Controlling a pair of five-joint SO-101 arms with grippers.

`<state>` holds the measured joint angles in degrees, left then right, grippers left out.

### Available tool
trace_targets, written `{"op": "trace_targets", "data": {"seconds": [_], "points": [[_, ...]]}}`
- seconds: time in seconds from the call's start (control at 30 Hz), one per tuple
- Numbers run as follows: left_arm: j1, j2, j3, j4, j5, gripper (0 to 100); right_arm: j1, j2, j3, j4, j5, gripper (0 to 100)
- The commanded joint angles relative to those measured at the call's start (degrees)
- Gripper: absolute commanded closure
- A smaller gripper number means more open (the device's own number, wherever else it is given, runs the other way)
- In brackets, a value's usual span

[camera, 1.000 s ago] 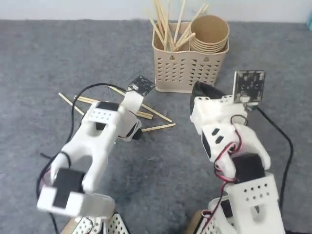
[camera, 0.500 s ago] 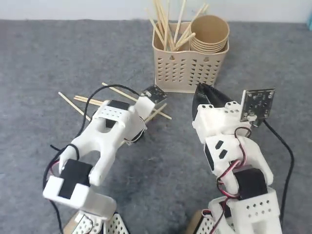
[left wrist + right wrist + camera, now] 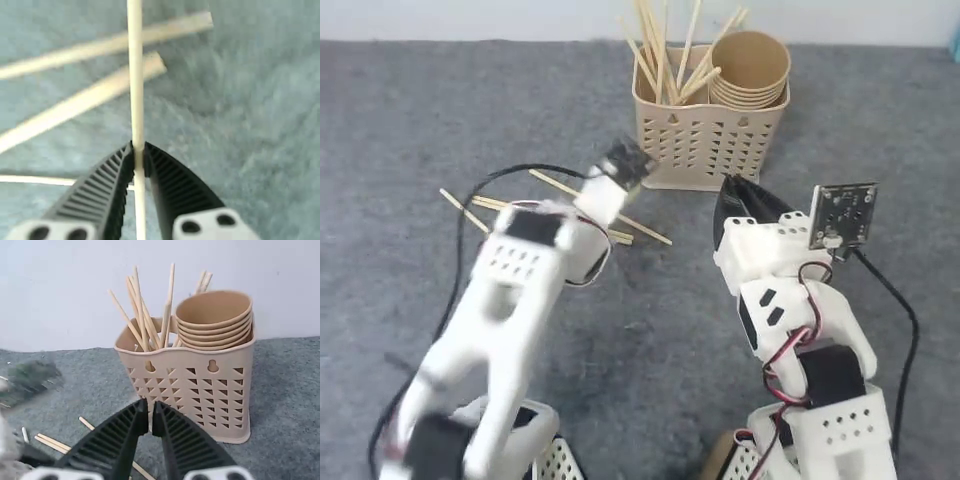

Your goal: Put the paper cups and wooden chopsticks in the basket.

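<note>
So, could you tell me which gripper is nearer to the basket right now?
Right. The right gripper sits just in front of the basket; the left gripper is farther off, holding a chopstick above the loose chopsticks.

basket: beige, perforated, upright near table far edge | paper cups: brown, nested, upright in basket's right side | chopsticks: standing in its left side | loose chopsticks: flat on table, toward left edge | single chopstick: pinched in left gripper
</note>
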<state>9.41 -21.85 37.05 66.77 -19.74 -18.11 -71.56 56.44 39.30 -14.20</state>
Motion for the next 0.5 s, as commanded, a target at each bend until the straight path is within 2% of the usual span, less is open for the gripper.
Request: {"op": "trace_targets", "data": {"seconds": [0.0,0.13,0.23,0.33,0.47], "points": [[0.0,-21.6,-0.7,0.2,3.5,99,0.4,-1.3,-0.6,-1.3,-0.3,95.8],[-0.1,-34.2,-0.4,-6.3,11.6,99,0.3,-1.3,-0.4,-0.8,-0.3,95.8],[-0.1,-36.0,-0.7,-15.8,20.5,99,0.1,-1.3,0.7,-1.5,-0.3,95.8],[-0.1,-33.3,-0.3,-30.9,29.6,99,0.1,-1.3,1.1,-2.2,-0.3,95.8],[0.5,-24.5,-1.2,-53.6,37.2,99,0.1,-1.3,1.1,-2.1,-0.3,95.8]]}}
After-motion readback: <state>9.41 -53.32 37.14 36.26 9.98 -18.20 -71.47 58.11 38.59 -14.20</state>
